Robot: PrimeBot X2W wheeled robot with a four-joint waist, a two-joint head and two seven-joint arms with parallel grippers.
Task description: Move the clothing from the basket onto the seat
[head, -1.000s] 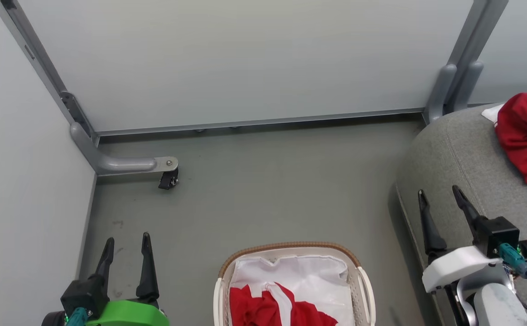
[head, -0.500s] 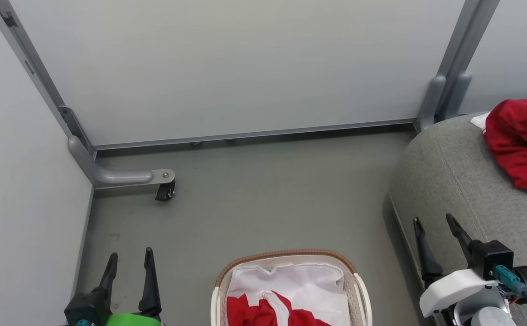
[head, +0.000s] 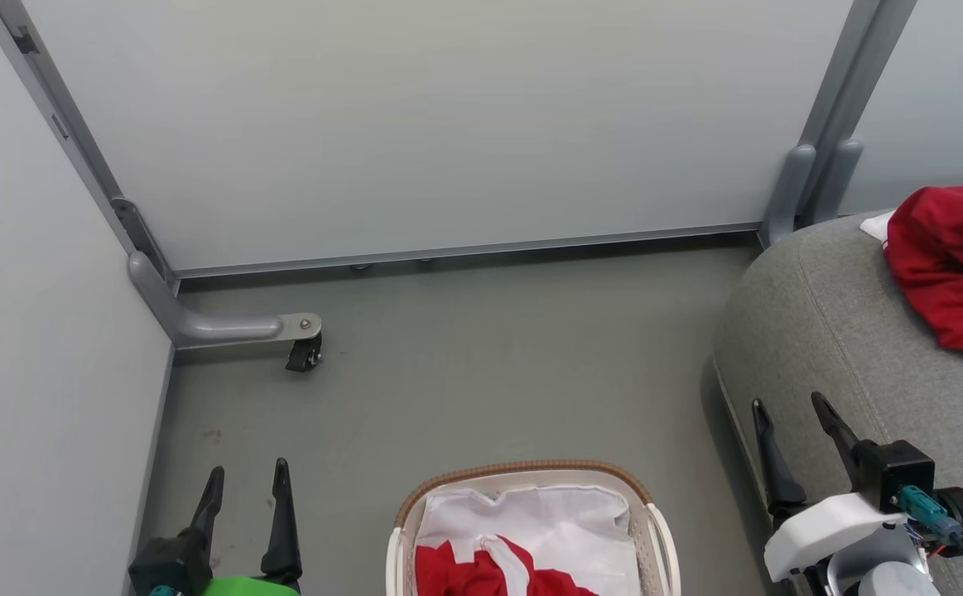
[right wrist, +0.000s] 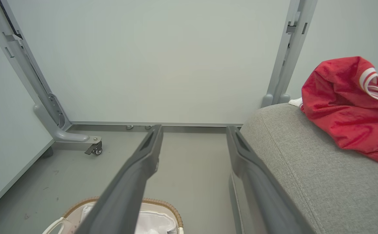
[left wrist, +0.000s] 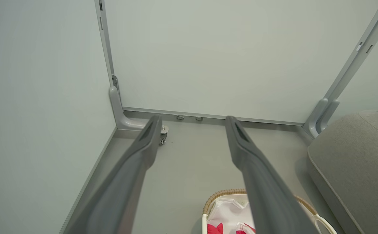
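Both gape empty: left tool (head: 249,465) over bare floor (head: 464,372) beside the basket (head: 522,466), right tool (head: 786,400) at the seat (head: 812,314) edge.

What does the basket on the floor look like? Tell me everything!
The basket is oval, white plastic with little holes in its wall, a brown woven rim and white side handles. A white fabric liner sits inside, and a red garment with a white stripe lies in it. It stands upright on the grey floor, left of the grey sofa and apart from it. The head view's bottom edge cuts it off.
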